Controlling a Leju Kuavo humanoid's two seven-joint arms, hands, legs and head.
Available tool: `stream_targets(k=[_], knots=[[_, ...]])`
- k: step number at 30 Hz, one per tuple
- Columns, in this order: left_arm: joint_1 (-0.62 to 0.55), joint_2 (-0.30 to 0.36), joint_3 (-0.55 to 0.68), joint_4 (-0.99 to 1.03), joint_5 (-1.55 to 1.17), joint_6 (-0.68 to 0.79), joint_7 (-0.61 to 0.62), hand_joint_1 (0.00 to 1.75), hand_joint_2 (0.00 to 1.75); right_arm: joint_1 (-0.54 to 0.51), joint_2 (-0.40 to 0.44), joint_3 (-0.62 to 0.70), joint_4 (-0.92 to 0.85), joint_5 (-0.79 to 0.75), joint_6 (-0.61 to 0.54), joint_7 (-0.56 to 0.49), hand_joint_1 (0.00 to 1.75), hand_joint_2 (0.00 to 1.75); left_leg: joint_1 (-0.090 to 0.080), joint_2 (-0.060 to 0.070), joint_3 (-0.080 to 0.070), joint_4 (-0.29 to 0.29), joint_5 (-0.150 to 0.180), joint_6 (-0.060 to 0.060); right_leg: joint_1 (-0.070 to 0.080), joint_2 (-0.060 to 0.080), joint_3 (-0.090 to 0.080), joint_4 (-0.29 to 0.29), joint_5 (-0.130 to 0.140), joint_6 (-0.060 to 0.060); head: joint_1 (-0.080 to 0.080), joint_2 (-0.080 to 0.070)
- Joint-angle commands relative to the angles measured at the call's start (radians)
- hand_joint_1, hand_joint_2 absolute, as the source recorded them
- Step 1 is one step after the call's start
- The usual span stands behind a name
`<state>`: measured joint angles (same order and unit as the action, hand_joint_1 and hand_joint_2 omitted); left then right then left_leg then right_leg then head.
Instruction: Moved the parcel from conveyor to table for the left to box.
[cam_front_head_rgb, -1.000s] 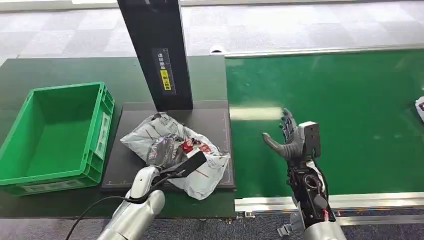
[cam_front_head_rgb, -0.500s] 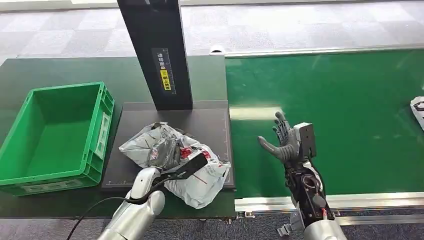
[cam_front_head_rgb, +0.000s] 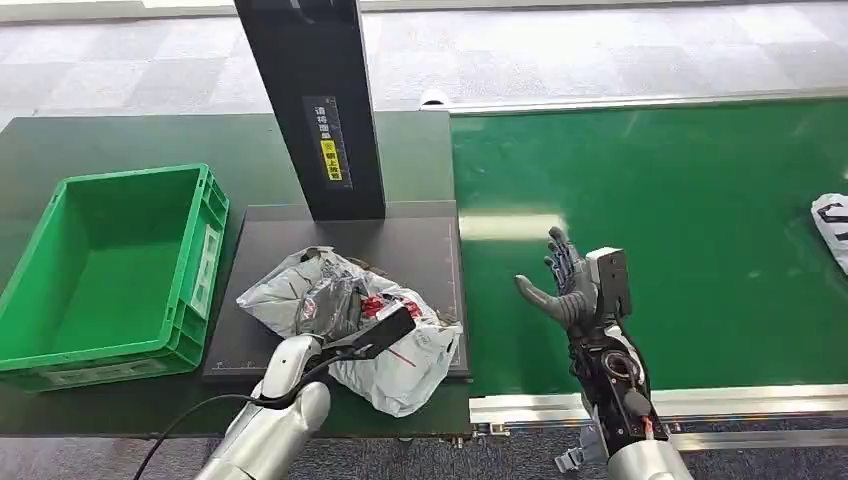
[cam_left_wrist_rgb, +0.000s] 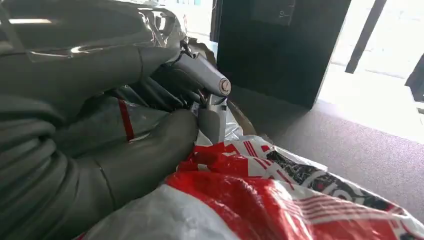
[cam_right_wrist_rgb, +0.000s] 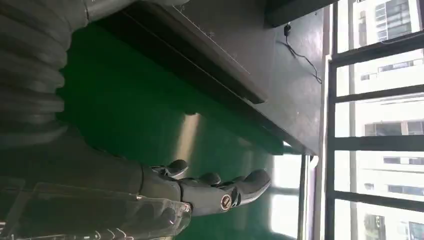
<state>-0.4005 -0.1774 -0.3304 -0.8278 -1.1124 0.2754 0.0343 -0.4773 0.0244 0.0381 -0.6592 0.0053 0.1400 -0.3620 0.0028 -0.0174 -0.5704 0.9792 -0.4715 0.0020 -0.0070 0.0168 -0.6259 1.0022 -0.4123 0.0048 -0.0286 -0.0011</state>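
I have the left hand (cam_front_head_rgb: 335, 305) closed on the parcel (cam_front_head_rgb: 400, 350), a crumpled white-and-red poly bag lying on the dark scale plate (cam_front_head_rgb: 420, 240) at the table's near edge. In the left wrist view the fingers (cam_left_wrist_rgb: 150, 145) press into the plastic, though how firmly they grip I cannot judge — the film bunches over them. The green bin (cam_front_head_rgb: 110, 265) sits on the table's left end, just beside the plate's left edge, so the carry runs leftward from the hand, and the left arm is plainly the nearer one. The bag's long axis runs roughly from near the plate's left edge toward its near right corner, so some of it trails away from the bin.

The right hand (cam_front_head_rgb: 565, 285) hovers open above the green conveyor (cam_front_head_rgb: 700, 200) near its near edge, fingers spread, holding nothing. A second parcel (cam_front_head_rgb: 832, 225) lies at the belt's far right — cut off by the frame, well apart from that hand. The black post (cam_front_head_rgb: 310, 100) hides the middle of the plate's far edge.
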Motion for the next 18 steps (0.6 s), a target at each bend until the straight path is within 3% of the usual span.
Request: stream_targets(k=[1, 18], knots=[[-0.004, 0.009, -0.007, 0.064, -0.003, -0.008, 0.001, 1.75, 1.75, -0.042, -0.008, 0.018, 0.061, -0.003, 0.005, -0.001, 0.00, 1.75, 0.000, 0.002, 0.003, -0.001, -0.001, -0.001, 0.000, 0.000, 0.002, -0.001, 0.000, 0.000, 0.000, 0.000], [-0.004, 0.009, -0.007, 0.064, -0.003, -0.008, 0.001, 1.75, 1.75, -0.042, -0.008, 0.018, 0.061, -0.003, 0.005, -0.001, 0.00, 1.75, 0.000, 0.002, 0.002, -0.001, 0.000, 0.000, 0.000, 0.000, 0.002, -0.001, 0.000, 0.000, 0.000, 0.000]])
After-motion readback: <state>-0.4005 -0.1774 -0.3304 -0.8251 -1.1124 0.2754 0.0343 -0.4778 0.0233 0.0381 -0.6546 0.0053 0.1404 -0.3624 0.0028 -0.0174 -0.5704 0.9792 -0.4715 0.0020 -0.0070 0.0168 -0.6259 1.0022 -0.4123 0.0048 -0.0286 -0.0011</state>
